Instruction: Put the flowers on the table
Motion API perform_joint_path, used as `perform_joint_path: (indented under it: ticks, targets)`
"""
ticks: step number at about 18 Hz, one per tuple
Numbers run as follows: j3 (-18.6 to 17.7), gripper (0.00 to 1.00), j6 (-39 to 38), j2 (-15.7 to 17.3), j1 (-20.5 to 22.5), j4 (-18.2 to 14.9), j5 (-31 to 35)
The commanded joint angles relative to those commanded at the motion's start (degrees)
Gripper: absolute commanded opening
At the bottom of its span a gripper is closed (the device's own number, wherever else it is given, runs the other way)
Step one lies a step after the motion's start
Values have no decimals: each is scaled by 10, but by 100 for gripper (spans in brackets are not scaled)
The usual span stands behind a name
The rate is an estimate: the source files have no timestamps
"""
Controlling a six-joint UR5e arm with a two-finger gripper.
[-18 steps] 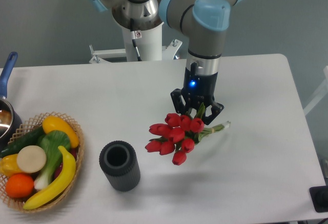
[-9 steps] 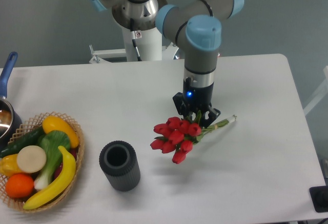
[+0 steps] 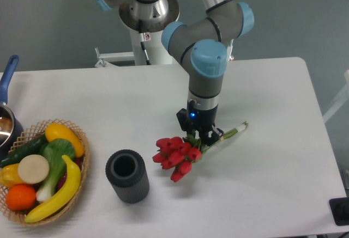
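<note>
The flowers [image 3: 174, 156], a bunch of red tulip buds with green leaves, lie low over the white table [image 3: 272, 96] right of centre. Their pale green stems [image 3: 235, 129] stick out to the right, and the buds point down and left toward the vase. My gripper [image 3: 199, 134] comes straight down from above and is shut on the bunch just behind the buds. I cannot tell whether the buds touch the tabletop.
A dark ribbed cylindrical vase [image 3: 127, 176] stands upright left of the flowers. A wicker basket [image 3: 83, 140] of toy fruit and vegetables sits at the front left, with a blue-handled pot [image 3: 6, 119] behind it. A black object [image 3: 341, 211] is at the front right corner.
The gripper has moved left and lower with the flowers, bringing the buds closer to the vase and the tabletop.
</note>
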Motion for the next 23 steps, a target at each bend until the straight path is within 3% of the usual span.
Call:
perform_joint_path:
  ticks: [7,9,11,13,14,15,17,23]
  targets:
    - [-7,42,4,-6,-2,1,3]
    - [-3,56,5,-7,-2,1,3]
    - [0,81,6,-9,-1,2,2]
    - [2,87,7,-7,4,3,0]
    - [3,97,9,-6,8,4,-3]
    - [4,100,15,-5,12,4,-6]
    - [8,100,18,-4,18,5,-31]
    - [67,100,22,13,40,-5,-46]
